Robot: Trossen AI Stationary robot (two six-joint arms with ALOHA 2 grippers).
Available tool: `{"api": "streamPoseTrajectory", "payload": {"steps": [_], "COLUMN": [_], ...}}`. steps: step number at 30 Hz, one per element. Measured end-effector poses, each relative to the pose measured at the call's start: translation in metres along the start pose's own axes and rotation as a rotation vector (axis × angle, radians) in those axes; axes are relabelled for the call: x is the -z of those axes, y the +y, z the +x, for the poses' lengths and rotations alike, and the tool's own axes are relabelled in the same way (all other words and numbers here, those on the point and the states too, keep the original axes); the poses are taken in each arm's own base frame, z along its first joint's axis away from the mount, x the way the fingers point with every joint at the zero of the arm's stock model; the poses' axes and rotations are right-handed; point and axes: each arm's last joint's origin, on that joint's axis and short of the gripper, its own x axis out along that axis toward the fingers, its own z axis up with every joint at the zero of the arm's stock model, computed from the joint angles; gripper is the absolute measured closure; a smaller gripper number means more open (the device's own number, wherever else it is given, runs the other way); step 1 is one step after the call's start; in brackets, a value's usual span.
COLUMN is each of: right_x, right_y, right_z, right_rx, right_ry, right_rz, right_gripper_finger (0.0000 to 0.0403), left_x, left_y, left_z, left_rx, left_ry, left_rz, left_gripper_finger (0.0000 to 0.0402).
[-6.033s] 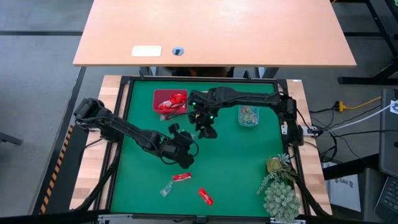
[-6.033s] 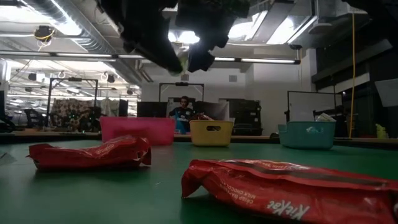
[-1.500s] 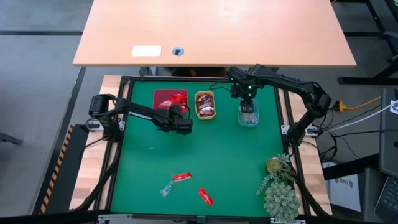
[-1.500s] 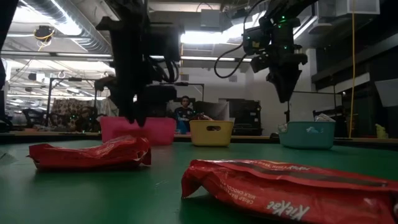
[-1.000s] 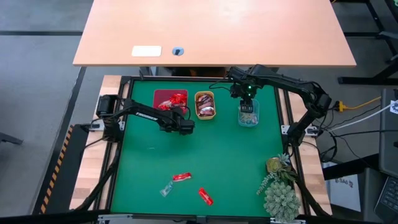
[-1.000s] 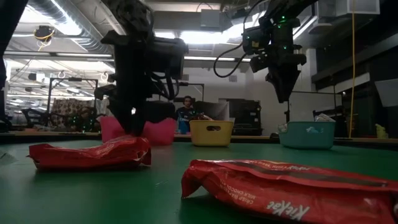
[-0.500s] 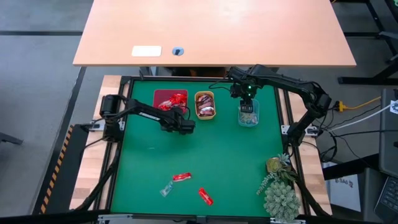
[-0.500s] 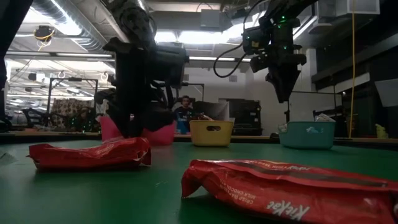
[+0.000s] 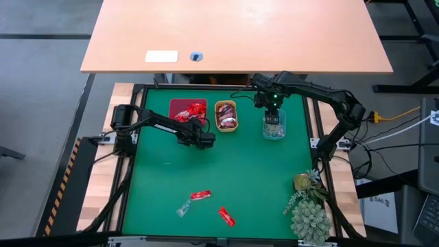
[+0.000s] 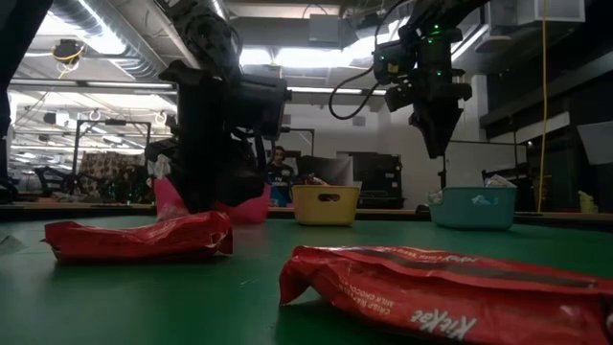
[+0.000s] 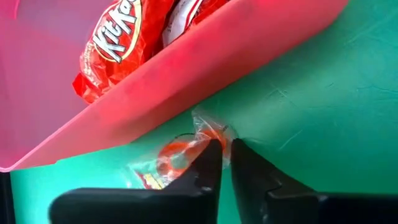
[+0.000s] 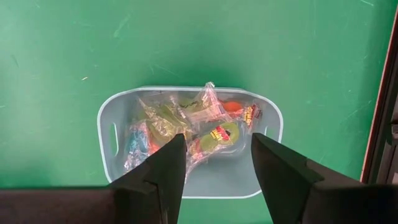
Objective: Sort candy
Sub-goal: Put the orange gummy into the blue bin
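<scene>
My left gripper (image 9: 204,140) is down at the mat by the near wall of the red tray (image 9: 180,118), shut on a clear-wrapped candy with an orange ring sweet (image 11: 174,155). My right gripper (image 12: 214,140) hangs open and empty above the teal tray (image 9: 274,127), which holds clear greenish candy (image 12: 205,127). The red tray holds red candy (image 11: 121,37). Two red candies (image 9: 200,195), (image 9: 227,217) and a clear one (image 9: 183,208) lie flat on the mat near the near edge. My left gripper pinches the clear candy between its two fingers at the wrapper's twisted end (image 11: 210,127), right beside the red tray's near wall. The fingers come from above, pointing down. The candy lies on the green mat, its other end (image 11: 140,177) spread out to the side.
An orange tray (image 9: 226,115) with brown candy stands between the red and teal trays along the far edge. A spiky green plant (image 9: 309,206) fills the near right corner. The mat's middle (image 9: 226,165) is bare green. A person (image 10: 279,172) sits in the room behind.
My left gripper has sunk well down toward the mat and moved forward to the red tray's near wall. The right arm has moved across to hang over the teal tray, and the loose candies have stayed where they were.
</scene>
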Motion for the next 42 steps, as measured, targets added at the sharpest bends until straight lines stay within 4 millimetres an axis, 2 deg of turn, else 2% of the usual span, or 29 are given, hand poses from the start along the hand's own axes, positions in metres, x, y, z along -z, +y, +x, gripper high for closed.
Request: {"api": "streamPoseTrajectory", "payload": {"steps": [4,13,18,23,28,34,42], "right_x": [0.0,0.0,-0.001,-0.007,-0.023,-0.053,-0.084], "right_y": [0.0,0.0,0.002,0.012,0.033,0.071,0.124], "right_z": [0.0,0.0,0.0,-0.001,-0.002,-0.005,-0.017], "right_rx": [0.0,0.0,-0.061,-0.223,-0.32,-0.303,-0.231], "right_ry": [0.0,0.0,-0.028,-0.109,-0.22,-0.396,-0.671], "right_rz": [0.0,0.066,0.073,0.05,-0.041,-0.22,-0.554], "right_gripper_finger": [0.0221,0.0221,0.0221,0.0221,0.0221,0.0221,0.0221], "left_x": [0.001,0.011,0.016,0.022,0.023,0.02,0.016], "left_y": [-0.001,-0.007,-0.007,-0.007,-0.005,-0.002,0.001], "left_z": [-0.001,-0.012,-0.028,-0.051,-0.079,-0.115,-0.158], "left_rx": [0.007,0.044,0.105,0.212,0.352,0.568,0.799], "left_ry": [-0.001,-0.022,-0.026,-0.055,-0.12,-0.228,-0.462], "left_rz": [0.003,0.033,0.043,0.034,-0.003,-0.035,0.094], "left_gripper_finger": [0.0397,0.0401,0.0401,0.0401,0.0401,0.0401,0.0401]}}
